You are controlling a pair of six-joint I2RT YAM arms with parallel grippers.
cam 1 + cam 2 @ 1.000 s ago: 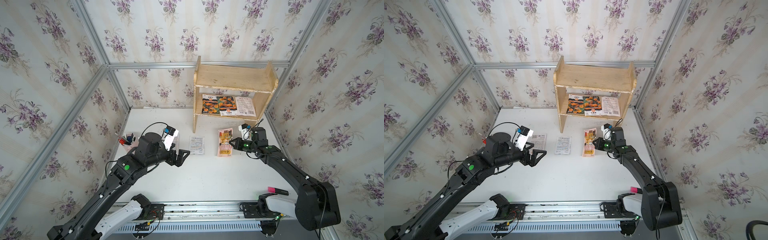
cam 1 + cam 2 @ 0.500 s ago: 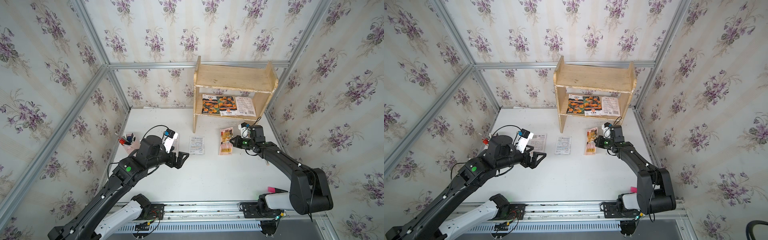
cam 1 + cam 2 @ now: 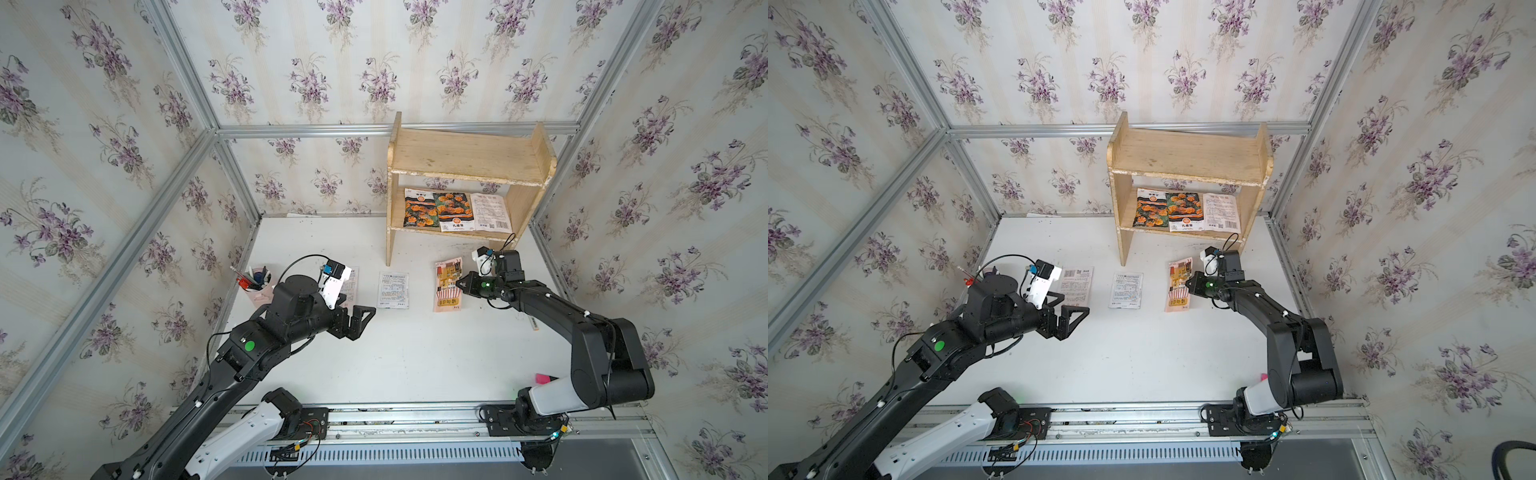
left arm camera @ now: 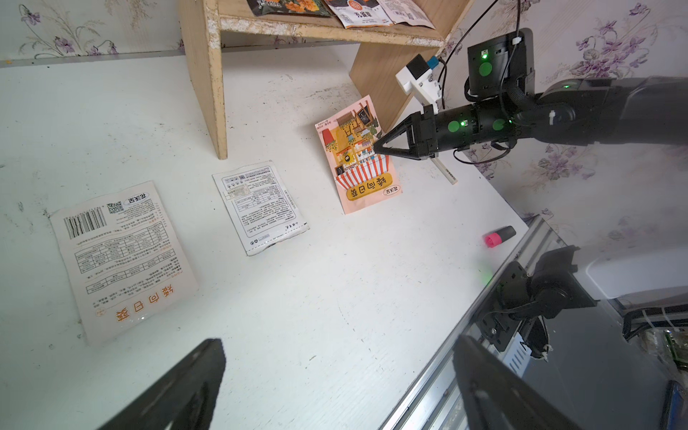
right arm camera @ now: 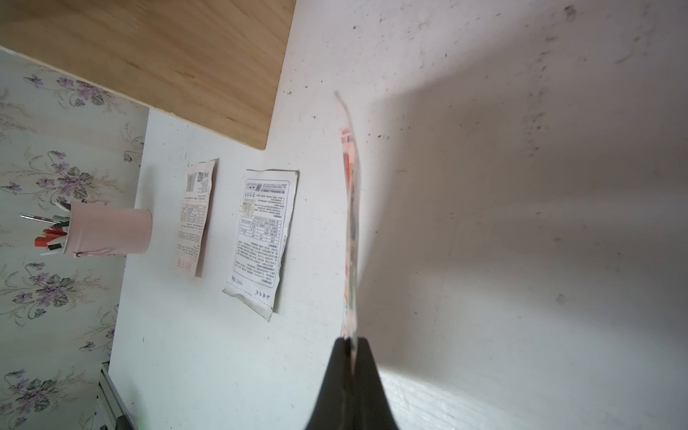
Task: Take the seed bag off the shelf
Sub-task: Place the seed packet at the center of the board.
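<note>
orange-and-pink paper is what i have in hand: the seed bag (image 3: 448,286) is pinched in my right claw (image 3: 458,284), jaws closed flat on its edge. the right wrist view confirms it, with the bag seen edge-on and running straight out from the tips.

location: clear of the shelf (image 3: 465,156), out in front of its middle, low over the white surface (image 3: 415,353). in the left wrist view the bag leans, one end raised toward the shelf and the other down near the surface. whether that end touches i cannot tell.

key relation: the bag extends from my right claw toward my left side. its long axis runs from the shelf toward my bases, roughly parallel to the white bag (image 3: 392,289) lying flat just beside it and the second white bag (image 3: 1075,286) further along. the grip is on the long edge nearest the right arm, about mid-length.

my left claw (image 3: 359,320) stands wide and empty, hovering over the surface well apart from the seed bag. the right arm is nearer by far.

assessment: removal looks done for this bag. what is left is to lay it down in line with the row, then open. risk: a thin bag held by one edge may flop onto its neighbour. three more bags (image 3: 453,210) lie on the lower tier.
</note>
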